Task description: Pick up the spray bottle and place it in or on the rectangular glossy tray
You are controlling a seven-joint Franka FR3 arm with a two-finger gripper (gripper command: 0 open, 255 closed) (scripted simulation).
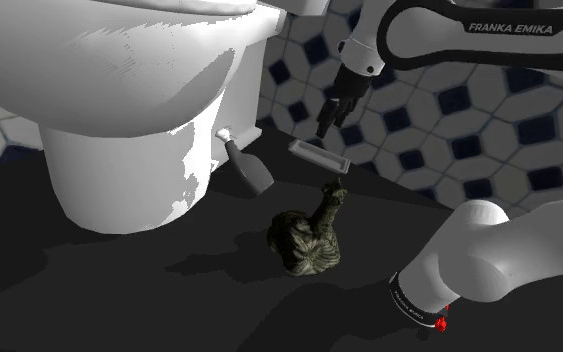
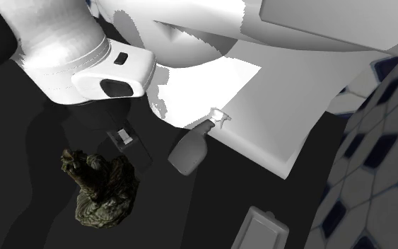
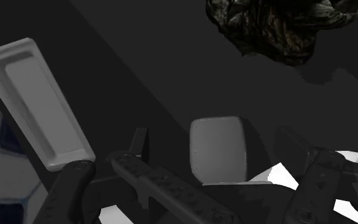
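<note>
Gripper (image 1: 325,126) spread wide, pointed down off a sharply bent wrist, poised over grey spray bottle (image 1: 250,167) beside toilet (image 1: 119,130); rectangular tray (image 1: 319,156) close by.

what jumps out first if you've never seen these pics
The huge white toilet dominates the shoulder view's left, bright against the dark floor. A grey spray bottle lies at its base and a dark mottled figurine stands nearby. The black gripper hangs open above the floor, near a grey tray by the blue-and-white tiled wall.
</note>
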